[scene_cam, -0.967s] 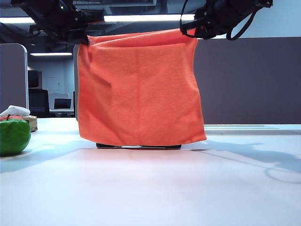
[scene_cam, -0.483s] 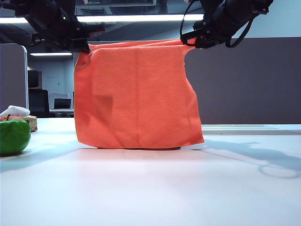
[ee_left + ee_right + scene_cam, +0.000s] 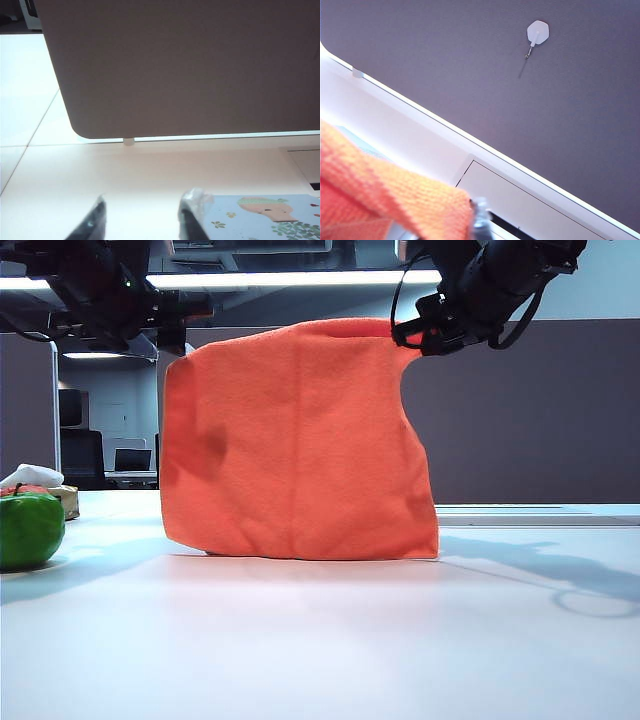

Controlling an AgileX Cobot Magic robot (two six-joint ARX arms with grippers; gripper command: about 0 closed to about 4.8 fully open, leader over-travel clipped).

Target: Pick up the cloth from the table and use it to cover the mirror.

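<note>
The orange cloth (image 3: 300, 440) hangs draped over something upright on the white table (image 3: 320, 640), its hem reaching the tabletop. The mirror is hidden under it. My left gripper (image 3: 172, 335) hovers just off the cloth's top left corner. In the left wrist view the left gripper (image 3: 145, 215) is open with nothing between its fingertips (image 3: 192, 200). My right gripper (image 3: 408, 335) sits at the cloth's top right corner. In the right wrist view the cloth (image 3: 395, 195) lies across the right gripper (image 3: 465, 220), hiding one finger, so its grip is unclear.
A green apple (image 3: 28, 530) stands at the left edge, with a white rag (image 3: 32, 476) and a small box (image 3: 68, 500) behind it. A grey partition wall (image 3: 530, 410) runs behind the table. A light blue printed sheet (image 3: 270, 215) lies by the left gripper.
The cloth has come down until its hem meets the table and hides the black base. My left gripper has opened and let go of its corner. Both arms dipped slightly.
</note>
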